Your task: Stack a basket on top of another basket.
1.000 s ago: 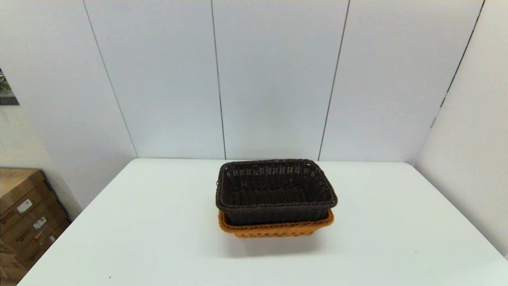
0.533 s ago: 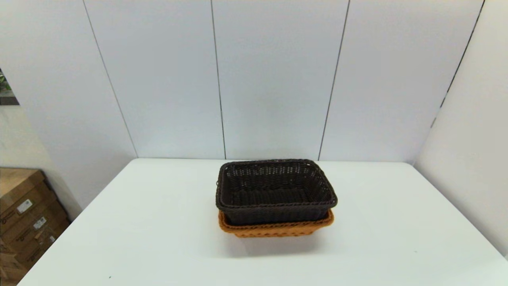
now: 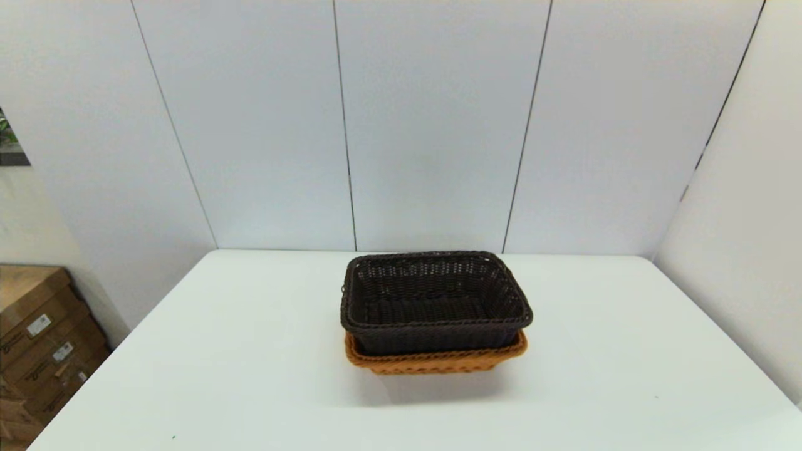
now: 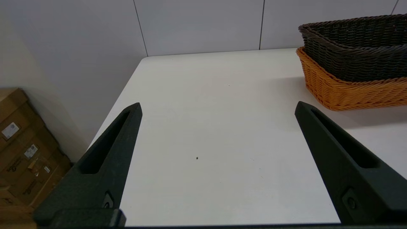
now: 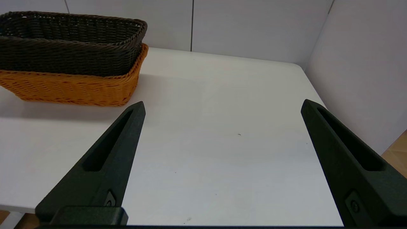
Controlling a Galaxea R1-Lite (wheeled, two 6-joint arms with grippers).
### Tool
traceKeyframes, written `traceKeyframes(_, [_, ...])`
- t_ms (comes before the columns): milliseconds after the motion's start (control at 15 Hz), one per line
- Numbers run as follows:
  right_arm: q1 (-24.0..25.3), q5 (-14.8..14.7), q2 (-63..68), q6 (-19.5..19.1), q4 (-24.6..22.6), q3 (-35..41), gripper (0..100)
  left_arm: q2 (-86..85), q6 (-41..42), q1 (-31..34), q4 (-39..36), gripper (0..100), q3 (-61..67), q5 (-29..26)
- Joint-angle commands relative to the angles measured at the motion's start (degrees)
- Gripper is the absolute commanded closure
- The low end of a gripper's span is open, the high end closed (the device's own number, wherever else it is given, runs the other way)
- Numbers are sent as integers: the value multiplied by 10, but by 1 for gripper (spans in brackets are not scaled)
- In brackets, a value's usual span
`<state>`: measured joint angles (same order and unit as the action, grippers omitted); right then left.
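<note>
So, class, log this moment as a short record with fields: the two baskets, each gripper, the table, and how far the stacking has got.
dark basket: nested in the orange one, upright
orange basket: on the table, rim showing below the dark one
left gripper: fingers open, back over the table, away from the baskets
right gripper: fingers open, back over the table, away from the baskets
table: white
stacking: looks done

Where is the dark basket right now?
In the head view, the dark basket sits nested in the orange basket, mid-table toward the back wall.
</note>
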<state>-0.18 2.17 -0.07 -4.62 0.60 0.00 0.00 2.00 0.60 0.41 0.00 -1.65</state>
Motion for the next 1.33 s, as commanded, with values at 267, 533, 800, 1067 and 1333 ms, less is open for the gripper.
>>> traceKeyframes(267, [0,0,0,0,0,0,0,-1,0,0,0,0,1,0])
traceKeyframes(533, [0,0,0,0,0,0,0,-1,0,0,0,0,1,0])
traceKeyframes(800, [0,0,0,0,0,0,0,-1,0,0,0,0,1,0])
traceKeyframes(1067, [0,0,0,-1,0,0,0,-1,0,0,0,0,1,0])
traceKeyframes(1333, [0,0,0,-1,-1,0,0,-1,0,0,0,0,1,0])
